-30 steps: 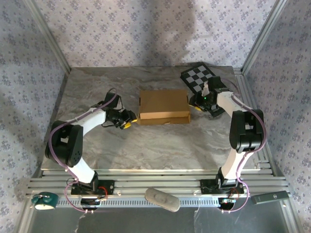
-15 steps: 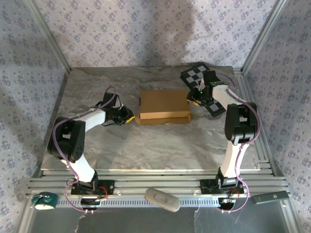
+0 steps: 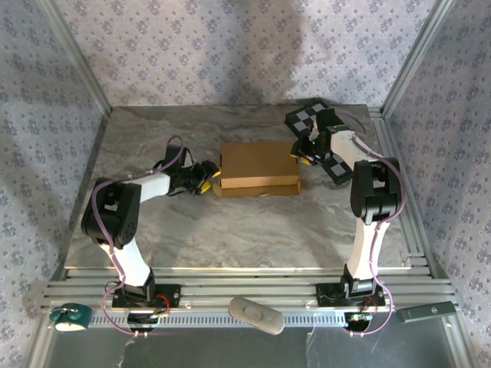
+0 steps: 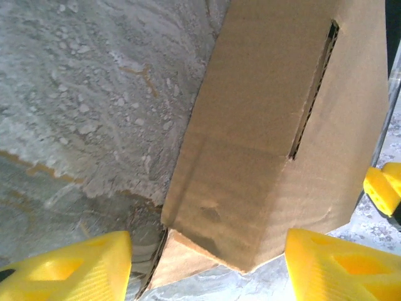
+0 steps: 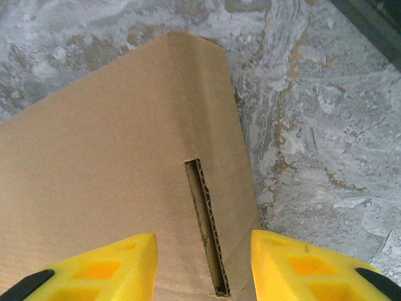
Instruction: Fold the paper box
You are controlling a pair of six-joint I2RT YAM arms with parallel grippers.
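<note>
The paper box lies closed on the counter, nearer its far edge. The left gripper sits at the box's left end and the right gripper at its right end. Both have their jaws partly open.

We see the right gripper, yellow fingers spread, over the paper box, slot between them, marble table right.

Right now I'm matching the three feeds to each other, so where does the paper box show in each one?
Top external: the paper box lies mid-frame, slightly above centre.
Left wrist: the paper box fills the right half, one corner low.
Right wrist: the paper box covers the left and centre.
Shared landmark: the grey marbled table it lies on.
</note>
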